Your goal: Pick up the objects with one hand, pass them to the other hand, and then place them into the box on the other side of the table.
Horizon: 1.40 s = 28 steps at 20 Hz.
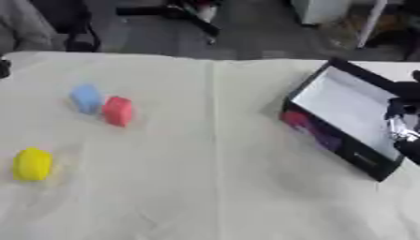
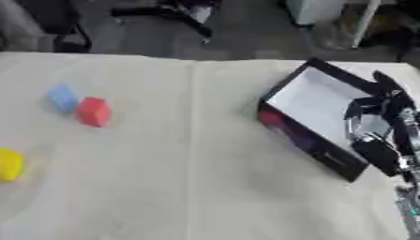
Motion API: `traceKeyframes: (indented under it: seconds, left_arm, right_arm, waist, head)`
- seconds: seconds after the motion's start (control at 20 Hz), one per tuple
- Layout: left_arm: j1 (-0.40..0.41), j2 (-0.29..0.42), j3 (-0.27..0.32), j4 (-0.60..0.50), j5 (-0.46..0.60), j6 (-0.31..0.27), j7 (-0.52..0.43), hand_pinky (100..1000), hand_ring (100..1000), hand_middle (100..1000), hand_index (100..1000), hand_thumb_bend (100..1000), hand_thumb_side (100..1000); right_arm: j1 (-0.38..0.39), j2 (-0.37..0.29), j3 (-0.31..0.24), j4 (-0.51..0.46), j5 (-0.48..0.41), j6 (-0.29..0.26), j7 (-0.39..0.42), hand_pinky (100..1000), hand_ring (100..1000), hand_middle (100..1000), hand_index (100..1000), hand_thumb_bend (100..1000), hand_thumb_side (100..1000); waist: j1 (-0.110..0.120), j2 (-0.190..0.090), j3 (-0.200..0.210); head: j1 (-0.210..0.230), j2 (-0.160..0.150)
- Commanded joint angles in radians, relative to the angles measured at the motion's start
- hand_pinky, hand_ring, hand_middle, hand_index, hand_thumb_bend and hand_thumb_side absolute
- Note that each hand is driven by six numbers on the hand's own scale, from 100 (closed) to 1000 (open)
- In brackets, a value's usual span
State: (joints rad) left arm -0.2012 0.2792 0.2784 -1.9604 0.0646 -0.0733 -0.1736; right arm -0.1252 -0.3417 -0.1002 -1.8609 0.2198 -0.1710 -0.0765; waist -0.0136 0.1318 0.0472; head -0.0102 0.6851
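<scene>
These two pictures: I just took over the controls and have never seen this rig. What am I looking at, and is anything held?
Both pictures come from one stereo camera in the robot's head, left and right eye, looking down at a cloth-covered table. On your left lie a blue block, a red block touching it, and a yellow object nearer you. On the right is an open box, empty inside. The black and silver thing above it is the robot's right hand, which seems to hold nothing. The left hand just shows at the left edge of the left eye's picture.
</scene>
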Motion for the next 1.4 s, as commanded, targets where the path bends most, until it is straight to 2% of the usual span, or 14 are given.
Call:
traceKeyframes:
  seconds: [0.05, 0.9, 1.1, 1.3, 1.4]
  left_arm:
    - [-0.005, 0.008, 0.002, -0.022, -0.004, 0.005, -0.001, 773, 706, 715, 829, 230, 817]
    - [-0.002, 0.010, 0.008, -0.029, -0.025, 0.002, -0.015, 773, 701, 712, 836, 245, 791]
    - [-0.001, 0.050, 0.009, -0.025, -0.048, -0.019, -0.030, 773, 691, 703, 839, 241, 754]
    - [0.005, 0.126, 0.003, -0.003, -0.081, -0.063, -0.066, 774, 680, 691, 841, 226, 728]
    - [0.010, 0.174, -0.006, 0.015, -0.103, -0.094, -0.086, 774, 675, 686, 840, 213, 711]
  right_arm:
    - [-0.010, -0.012, -0.012, -0.009, -0.002, 0.002, -0.006, 694, 712, 791, 946, 100, 381]
    - [-0.010, -0.013, -0.015, -0.012, 0.000, 0.006, -0.006, 694, 712, 791, 947, 100, 381]
    - [-0.009, -0.015, -0.015, -0.011, 0.001, 0.008, -0.004, 694, 712, 791, 948, 100, 382]
    - [-0.007, -0.017, -0.015, -0.010, 0.003, 0.009, 0.000, 694, 712, 791, 948, 100, 382]
    - [-0.006, -0.019, -0.016, -0.009, 0.004, 0.010, 0.001, 694, 711, 791, 949, 100, 382]
  waist:
    - [0.003, -0.009, 0.000]
    - [0.006, -0.008, -0.002]
    - [0.009, -0.009, -0.002]
    - [0.013, -0.013, -0.003]
    - [0.014, -0.015, -0.004]
  head:
    - [-0.003, 0.000]
    - [0.024, -0.002]
    - [0.046, 0.027]
    - [0.032, 0.073]
    - [0.028, 0.082]
